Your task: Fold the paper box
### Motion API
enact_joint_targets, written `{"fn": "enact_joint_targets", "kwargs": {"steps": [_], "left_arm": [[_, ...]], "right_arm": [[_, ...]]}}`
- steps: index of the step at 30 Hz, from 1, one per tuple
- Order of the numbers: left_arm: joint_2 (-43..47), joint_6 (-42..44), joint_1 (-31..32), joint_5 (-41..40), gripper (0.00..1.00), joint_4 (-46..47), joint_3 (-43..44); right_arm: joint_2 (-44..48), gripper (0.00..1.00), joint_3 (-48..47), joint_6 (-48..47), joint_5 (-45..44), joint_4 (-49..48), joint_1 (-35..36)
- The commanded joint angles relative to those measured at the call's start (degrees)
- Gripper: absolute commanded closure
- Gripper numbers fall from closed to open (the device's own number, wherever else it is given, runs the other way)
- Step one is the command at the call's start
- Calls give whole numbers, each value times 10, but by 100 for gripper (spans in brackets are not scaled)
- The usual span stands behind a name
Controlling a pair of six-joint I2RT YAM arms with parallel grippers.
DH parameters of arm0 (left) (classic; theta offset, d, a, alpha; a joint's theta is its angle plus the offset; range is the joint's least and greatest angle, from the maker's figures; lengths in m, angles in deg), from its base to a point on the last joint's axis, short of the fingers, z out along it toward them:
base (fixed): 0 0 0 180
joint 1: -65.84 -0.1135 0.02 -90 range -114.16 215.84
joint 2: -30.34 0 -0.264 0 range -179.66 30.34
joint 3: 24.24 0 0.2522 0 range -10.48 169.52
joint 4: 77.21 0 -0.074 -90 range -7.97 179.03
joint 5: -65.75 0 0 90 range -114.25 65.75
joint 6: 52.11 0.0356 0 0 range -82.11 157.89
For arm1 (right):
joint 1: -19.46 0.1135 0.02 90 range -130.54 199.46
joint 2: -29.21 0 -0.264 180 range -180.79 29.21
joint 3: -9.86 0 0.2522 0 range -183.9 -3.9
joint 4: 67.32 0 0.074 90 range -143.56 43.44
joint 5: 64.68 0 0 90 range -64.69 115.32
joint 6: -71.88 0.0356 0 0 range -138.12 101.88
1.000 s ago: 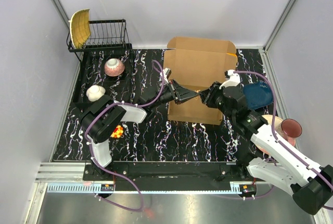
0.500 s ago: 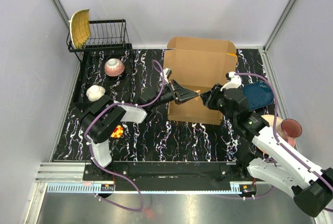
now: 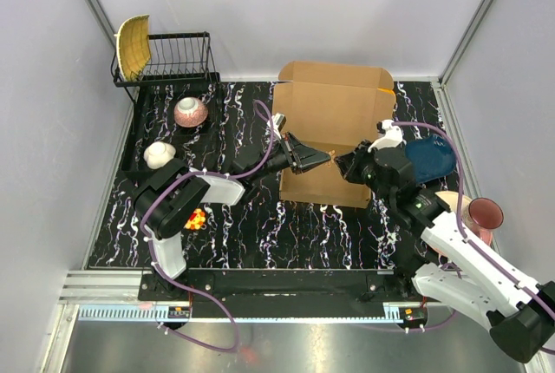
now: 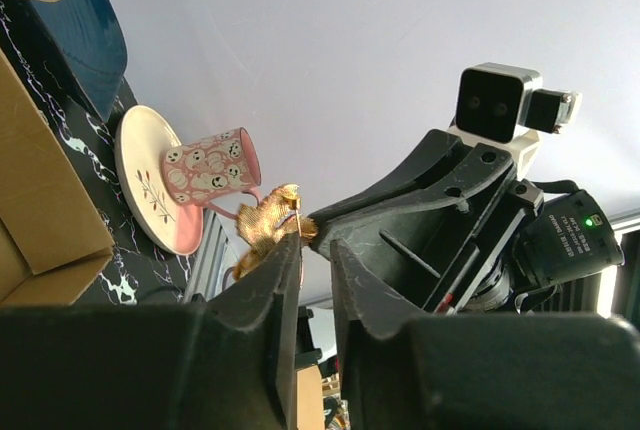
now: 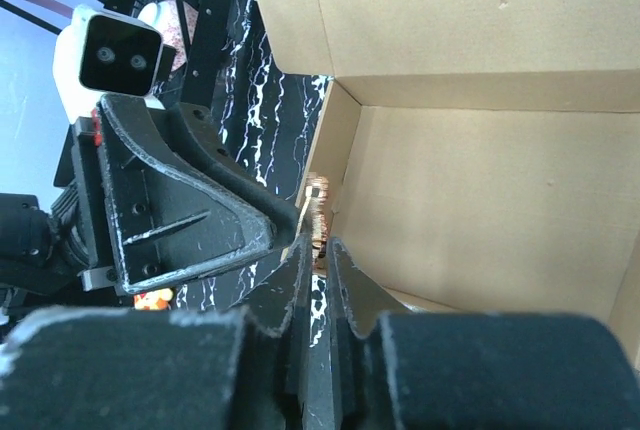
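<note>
The paper box (image 3: 334,117) is a brown cardboard mailer lying open at the back middle of the mat, lid flap up. It also shows in the right wrist view (image 5: 480,180) and the left wrist view (image 4: 40,200). My two grippers meet tip to tip above its near middle part. My right gripper (image 3: 340,161) is shut on a small crumpled gold thing (image 5: 318,212) at its fingertips (image 5: 320,248). My left gripper (image 3: 324,157) has its jaws almost together (image 4: 312,245), nothing showing between them. Its tip touches the gold thing (image 4: 266,222).
A blue plate (image 3: 429,158) lies right of the box. A pink mug (image 3: 484,212) on a plate (image 4: 150,180) stands at the right edge. A dish rack (image 3: 173,59) with a yellow bowl (image 3: 132,46), a pink bowl (image 3: 191,112), a white bowl (image 3: 159,154) and an orange toy (image 3: 196,219) are at the left.
My right gripper has drawn back slightly to the right, away from the left gripper's tip. The left arm and the box have not moved.
</note>
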Motion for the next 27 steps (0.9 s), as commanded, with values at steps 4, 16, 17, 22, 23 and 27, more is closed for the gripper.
{"fn": "enact_joint_targets", "kwargs": {"steps": [4,16,17,22,23,27], "left_arm": [[9,-9,-5,8,62,231,0],[54,-9,-76,39,44,230,-56],[80,-7,-90,38,44,230,-90],[182,42,-155,32,41,165,-186],[230,64,-156,31,41,131,-193],[381,224,-129,-12,40,-160,-188]], "right_arm": [[37,100,-29,-9,3,8,3],[9,100,-96,-97,-74,100,3],[-5,100,-108,-109,-87,117,2],[-143,100,-184,-165,-142,207,3],[-162,100,-193,-171,-155,221,2],[-263,100,-232,-193,-222,248,14]]}}
